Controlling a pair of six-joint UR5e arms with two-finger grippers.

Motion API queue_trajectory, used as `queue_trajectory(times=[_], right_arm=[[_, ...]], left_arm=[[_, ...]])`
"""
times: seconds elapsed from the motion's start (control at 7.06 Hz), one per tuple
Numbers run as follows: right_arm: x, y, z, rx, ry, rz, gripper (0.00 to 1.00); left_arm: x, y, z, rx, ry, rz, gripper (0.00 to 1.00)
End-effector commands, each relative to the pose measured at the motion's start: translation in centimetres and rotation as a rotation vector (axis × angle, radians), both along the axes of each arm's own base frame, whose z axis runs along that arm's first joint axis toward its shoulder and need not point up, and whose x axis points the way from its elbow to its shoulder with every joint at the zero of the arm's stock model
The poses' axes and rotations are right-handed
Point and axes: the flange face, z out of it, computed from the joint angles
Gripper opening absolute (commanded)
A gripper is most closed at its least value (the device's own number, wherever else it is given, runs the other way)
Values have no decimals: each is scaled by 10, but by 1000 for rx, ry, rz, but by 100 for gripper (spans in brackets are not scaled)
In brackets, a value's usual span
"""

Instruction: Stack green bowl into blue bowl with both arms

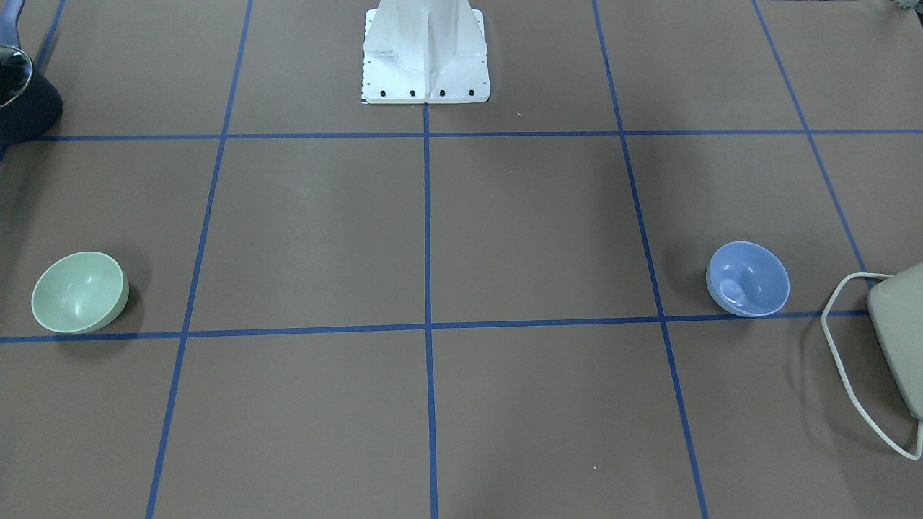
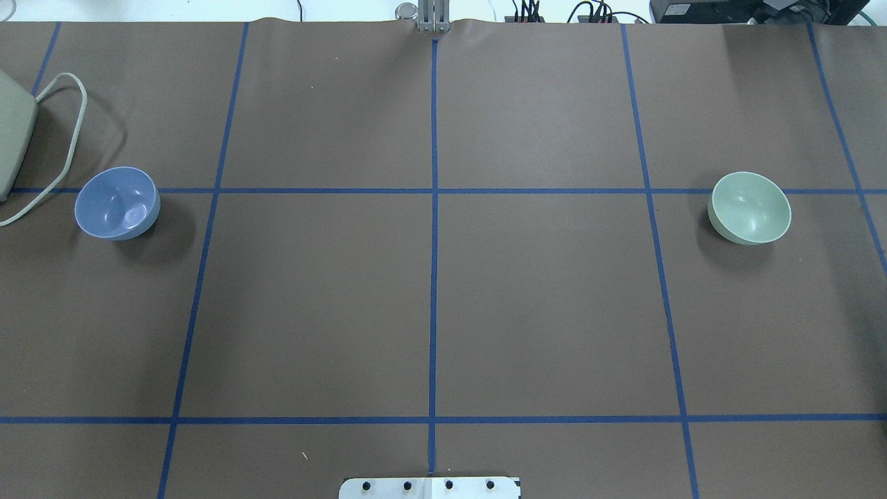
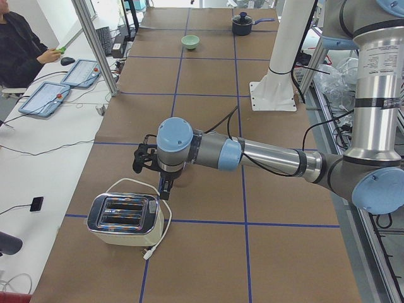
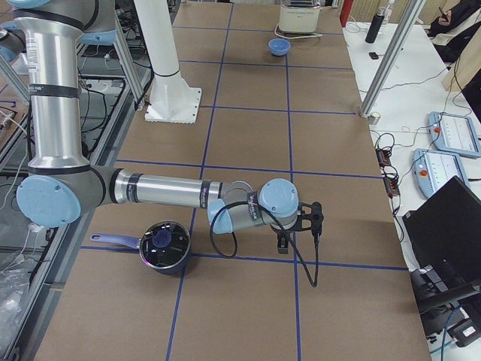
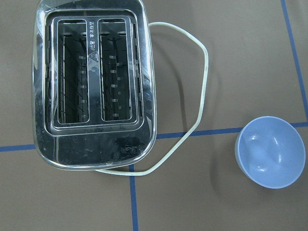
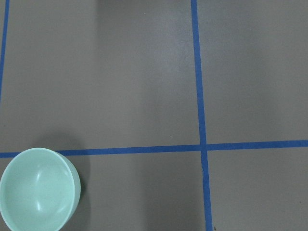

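The green bowl (image 1: 79, 292) stands upright on the brown table, at the right in the overhead view (image 2: 750, 207). It also shows in the right wrist view (image 6: 38, 190) at the lower left. The blue bowl (image 1: 748, 279) stands upright at the overhead view's left (image 2: 116, 203), next to a toaster, and in the left wrist view (image 5: 272, 151) at the lower right. My left gripper (image 3: 144, 158) hangs high above the blue bowl's area. My right gripper (image 4: 310, 218) hangs high above the green bowl's area. Both show only in side views, and both are open.
A chrome toaster (image 5: 91, 82) with a white cord (image 5: 199, 96) lies close beside the blue bowl. A dark pot (image 4: 164, 244) with a handle sits near the green bowl's end. The white pedestal (image 1: 425, 50) stands at the table's middle back. Operators' desk runs alongside.
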Motion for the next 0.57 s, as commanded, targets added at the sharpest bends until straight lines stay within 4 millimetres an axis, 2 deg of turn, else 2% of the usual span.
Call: queue_trajectory(times=[0.0,0.14,0.42], right_arm=[[-12,-10,0,-4,26,-16,100],[-21,-12,6,-9,37,-31,100],[-34,-20,0,-11,38,-46,100]], left_arm=[[3,-23,-23,-14,-1,-4,98],[31,-45,-46,-36,8,9,98],[96,-79,-74,-55,20,75,98]])
